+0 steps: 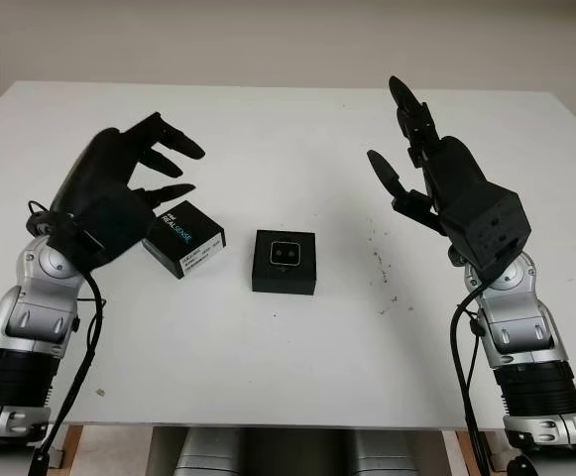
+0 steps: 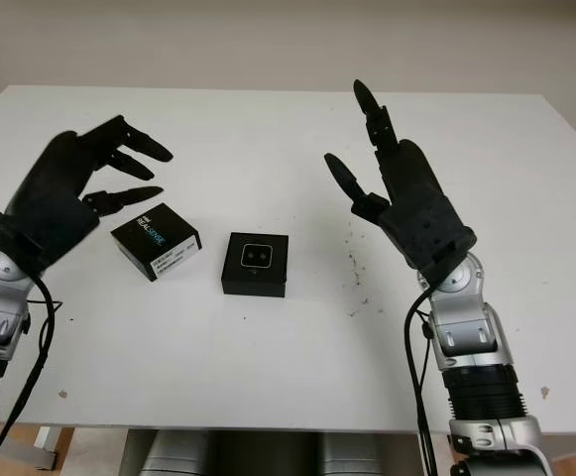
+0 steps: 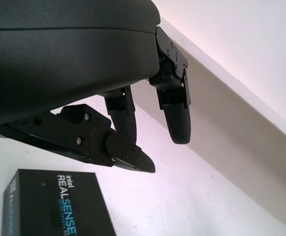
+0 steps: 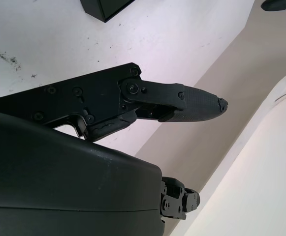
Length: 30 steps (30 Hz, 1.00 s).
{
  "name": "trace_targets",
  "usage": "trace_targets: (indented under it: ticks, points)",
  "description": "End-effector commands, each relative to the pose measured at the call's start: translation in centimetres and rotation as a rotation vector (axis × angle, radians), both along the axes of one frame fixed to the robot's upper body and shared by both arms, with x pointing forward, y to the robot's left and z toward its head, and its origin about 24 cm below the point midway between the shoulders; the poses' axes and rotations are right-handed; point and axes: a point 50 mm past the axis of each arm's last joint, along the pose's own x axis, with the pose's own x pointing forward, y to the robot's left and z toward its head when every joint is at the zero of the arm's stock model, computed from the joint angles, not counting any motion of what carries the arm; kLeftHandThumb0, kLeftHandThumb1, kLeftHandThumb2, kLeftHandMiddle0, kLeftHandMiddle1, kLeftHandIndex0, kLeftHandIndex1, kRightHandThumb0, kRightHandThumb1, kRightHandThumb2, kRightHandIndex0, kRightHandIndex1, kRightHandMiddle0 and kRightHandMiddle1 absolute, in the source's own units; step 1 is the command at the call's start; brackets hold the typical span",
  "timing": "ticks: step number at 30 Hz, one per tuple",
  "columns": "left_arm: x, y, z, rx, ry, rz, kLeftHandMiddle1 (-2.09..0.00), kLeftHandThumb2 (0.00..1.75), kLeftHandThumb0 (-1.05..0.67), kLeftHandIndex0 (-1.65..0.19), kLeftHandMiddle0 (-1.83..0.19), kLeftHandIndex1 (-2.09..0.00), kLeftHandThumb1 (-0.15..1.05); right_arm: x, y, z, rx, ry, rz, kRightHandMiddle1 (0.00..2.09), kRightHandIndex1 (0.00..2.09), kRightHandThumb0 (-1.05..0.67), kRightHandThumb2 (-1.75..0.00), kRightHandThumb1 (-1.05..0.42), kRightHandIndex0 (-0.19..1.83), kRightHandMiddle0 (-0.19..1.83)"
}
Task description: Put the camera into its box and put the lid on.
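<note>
Sitting near the middle of the white table (image 1: 297, 347) is the open black box (image 1: 285, 262), and the camera (image 1: 286, 254) can be seen lying inside it. Just to its left the lid (image 1: 184, 237), printed REALSENSE, is found flat on the table, apart from the box. The left robot hand (image 1: 134, 188) is held open above the lid's left edge, nothing gripped. The right robot hand (image 1: 421, 169) is raised open, well right of the box.
</note>
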Motion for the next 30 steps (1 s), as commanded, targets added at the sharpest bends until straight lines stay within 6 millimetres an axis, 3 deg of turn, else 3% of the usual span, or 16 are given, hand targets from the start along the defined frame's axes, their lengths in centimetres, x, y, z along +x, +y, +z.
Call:
trace_targets:
  ticks: [1, 7, 9, 11, 14, 23, 30]
  points:
    - [0.1, 0.5, 0.6, -0.031, 0.002, 0.004, -1.26, 0.05, -0.08, -0.39, -0.46, -1.22, 0.95, -0.1, -0.4, 0.1, -0.003, -0.005, -0.004, 0.16, 0.05, -0.71, -0.53, -1.05, -0.05, -0.05]
    - [-0.1, 0.5, -0.1, -0.042, 0.030, 0.019, -1.27, 0.05, -0.11, -0.39, -0.43, -1.24, 0.93, -0.1, -0.4, 0.0, -0.006, -0.009, 0.000, 0.14, 0.05, -0.71, -0.53, -1.05, -0.05, -0.04]
    - [-0.5, 0.1, -0.2, 0.135, 0.015, 0.052, -1.05, 0.05, -0.23, -0.25, -0.29, -1.06, 0.92, -0.1, -0.5, 0.0, -0.003, -0.009, 0.003, 0.14, 0.05, -0.71, -0.53, -1.05, -0.05, -0.04]
    - [-0.8, -0.2, -0.2, 0.295, 0.024, 0.078, -0.33, 0.06, -0.50, -0.16, -0.15, -0.44, 0.96, -0.1, -0.5, 0.0, -0.002, -0.005, 0.004, 0.14, 0.05, -0.71, -0.52, -1.05, -0.05, -0.04]
    - [-1.5, -0.8, 0.0, 0.435, 0.075, 0.116, -0.05, 0.06, -0.72, -0.05, 0.00, -0.10, 1.00, -0.2, -0.5, 0.1, -0.005, -0.003, 0.000, 0.13, 0.05, -0.71, -0.52, -1.05, -0.05, -0.04]
    - [-2.6, -3.5, -0.3, 0.639, 0.167, 0.169, -0.03, 0.06, -0.89, 0.11, 0.12, -0.03, 1.03, 0.1, -0.2, 0.1, -0.007, -0.012, 0.006, 0.13, 0.05, -0.72, -0.53, -1.05, -0.05, -0.02]
    - [-2.9, -4.7, -0.3, 0.642, 0.239, 0.127, -0.03, 0.08, -0.97, 0.17, 0.17, -0.04, 1.04, 0.2, -0.1, 0.1, -0.003, -0.006, 0.000, 0.12, 0.05, -0.71, -0.53, -1.05, -0.06, -0.03]
